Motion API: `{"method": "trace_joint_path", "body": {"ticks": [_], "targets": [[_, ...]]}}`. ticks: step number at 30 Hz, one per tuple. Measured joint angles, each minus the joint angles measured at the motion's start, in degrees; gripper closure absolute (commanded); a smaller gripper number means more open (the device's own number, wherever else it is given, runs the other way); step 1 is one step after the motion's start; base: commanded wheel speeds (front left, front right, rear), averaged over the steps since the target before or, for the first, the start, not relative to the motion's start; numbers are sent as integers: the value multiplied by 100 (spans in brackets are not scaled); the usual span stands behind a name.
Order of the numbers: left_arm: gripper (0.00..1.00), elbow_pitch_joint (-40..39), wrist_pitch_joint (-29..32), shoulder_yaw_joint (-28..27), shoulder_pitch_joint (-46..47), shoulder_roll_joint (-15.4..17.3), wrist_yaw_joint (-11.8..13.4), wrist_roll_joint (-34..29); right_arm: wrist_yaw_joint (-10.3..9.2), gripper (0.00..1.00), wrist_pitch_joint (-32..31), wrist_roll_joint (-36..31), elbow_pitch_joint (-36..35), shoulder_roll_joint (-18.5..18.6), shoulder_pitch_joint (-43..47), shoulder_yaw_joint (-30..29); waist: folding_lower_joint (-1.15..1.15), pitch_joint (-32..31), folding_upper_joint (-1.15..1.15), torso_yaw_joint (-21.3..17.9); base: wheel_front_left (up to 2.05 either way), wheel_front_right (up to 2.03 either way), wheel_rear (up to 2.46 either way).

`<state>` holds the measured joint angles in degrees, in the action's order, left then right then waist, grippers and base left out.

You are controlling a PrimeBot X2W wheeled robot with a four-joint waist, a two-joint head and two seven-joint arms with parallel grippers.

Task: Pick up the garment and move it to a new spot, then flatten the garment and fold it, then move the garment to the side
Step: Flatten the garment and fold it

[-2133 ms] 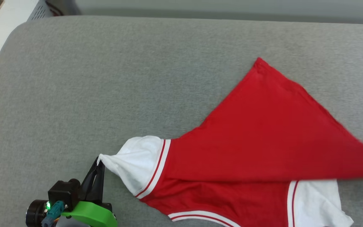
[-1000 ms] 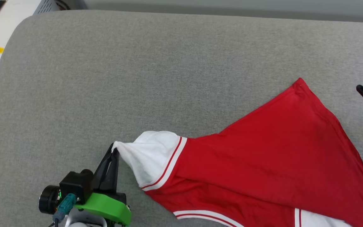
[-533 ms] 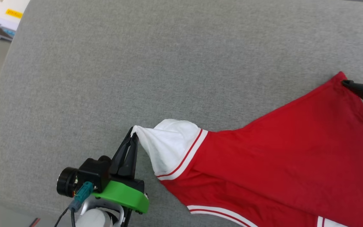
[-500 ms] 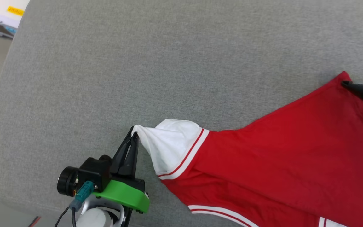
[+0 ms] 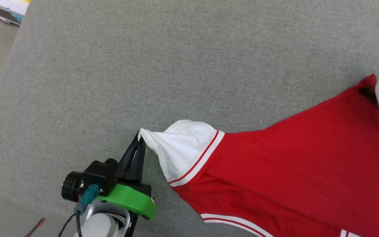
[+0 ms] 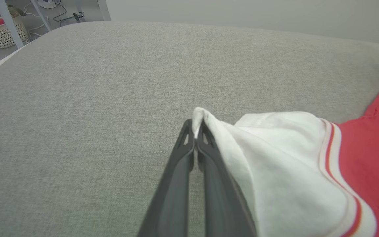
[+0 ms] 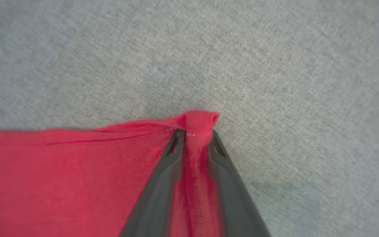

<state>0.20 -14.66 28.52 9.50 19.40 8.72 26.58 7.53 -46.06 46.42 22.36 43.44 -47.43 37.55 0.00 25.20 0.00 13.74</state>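
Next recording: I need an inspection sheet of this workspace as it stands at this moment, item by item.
Surface: grey fabric cushion, no stains seen.
Job's things: garment, red with a white sleeve, lying partly spread on the cushion and held at one end.
Clutter: nothing seen.
End effectors: left end effector shut on the sleeve's edge; right end effector closing around a bunched red corner of the garment.
Cables: black cable with a teal plug at the left wrist, hanging clear of the garment.
Surroundings: wicker basket and loose cords on the floor; papers beyond the cushion's corner.
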Motion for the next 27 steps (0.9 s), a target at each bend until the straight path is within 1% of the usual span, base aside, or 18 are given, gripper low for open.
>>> {"method": "trace_joint_path", "body": {"ticks": [2, 7, 10, 16, 18, 22, 27], "targets": [[100, 33, 0, -47, 0, 0, -42, -19, 0, 100, 315, 21, -20, -64, -26, 108, 0, -62, 0, -44, 0, 0, 0], [100, 18, 0, -252, -11, 33, -98, -54, 0, 100, 1624, 133, -127, -158, -39, 224, 0, -322, 0, -167, 0, 0, 0], [100, -74, 0, -353, -12, 220, -134, -182, 0, 100, 2198, 174, -231, -145, -86, 235, 0, -506, 0, -264, 0, 0, 0], [100, -413, 19, -613, 177, 594, -166, -311, 0, 100, 3096, 209, -553, 44, -96, 201, 0, -869, 0, -482, 0, 0, 0], [100, -609, 105, -721, 421, 700, -167, -313, 0, 100, 3407, 229, -689, 92, -97, 118, 0, -972, 0, -579, 0, 0, 0], [100, -835, 281, -865, 1030, 832, -201, -345, 0, 100, 3835, 238, -976, 133, -104, -125, 0, -1097, 0, -778, 0, 0, 0], [100, -958, 578, -982, 2092, 993, -391, -393, 0, 100, 4222, 182, -1244, 78, -195, -604, 0, -1183, 0, -1033, 0, 0, 0]]}}
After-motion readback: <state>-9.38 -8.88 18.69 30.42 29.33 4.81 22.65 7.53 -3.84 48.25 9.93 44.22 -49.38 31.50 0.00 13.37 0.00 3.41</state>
